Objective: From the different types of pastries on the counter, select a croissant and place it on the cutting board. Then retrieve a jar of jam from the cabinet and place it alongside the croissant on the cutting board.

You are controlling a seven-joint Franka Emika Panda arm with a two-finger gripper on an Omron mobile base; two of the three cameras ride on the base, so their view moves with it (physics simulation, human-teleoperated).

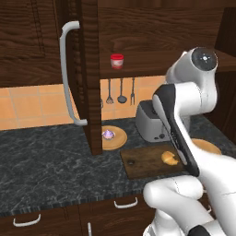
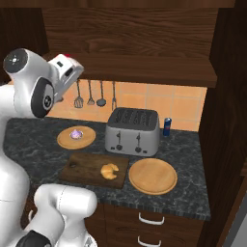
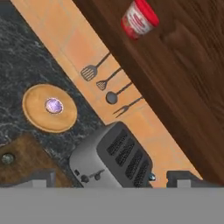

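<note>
the croissant [image 1: 169, 157] sits on the cutting board [image 1: 143, 162], and we've got the jar of jam [image 1: 117, 61] up on the open cabinet [image 1: 152, 41] shelf, with our gripper [image 3: 112, 178] released wide and nothing between the fingers, well short of it. the risk we see is a glancing finger tipping that small jar, or rolling it deeper onto the shelf. coming in low, we could also clip the shelf edge or the toaster [image 2: 133, 130] below.

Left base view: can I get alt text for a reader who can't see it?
A golden croissant lies on the dark cutting board on the marbled counter, in front of a silver toaster. Above, the cabinet door stands open, with a red jar of jam on its shelf. The white robot arm fills the right foreground.
</note>
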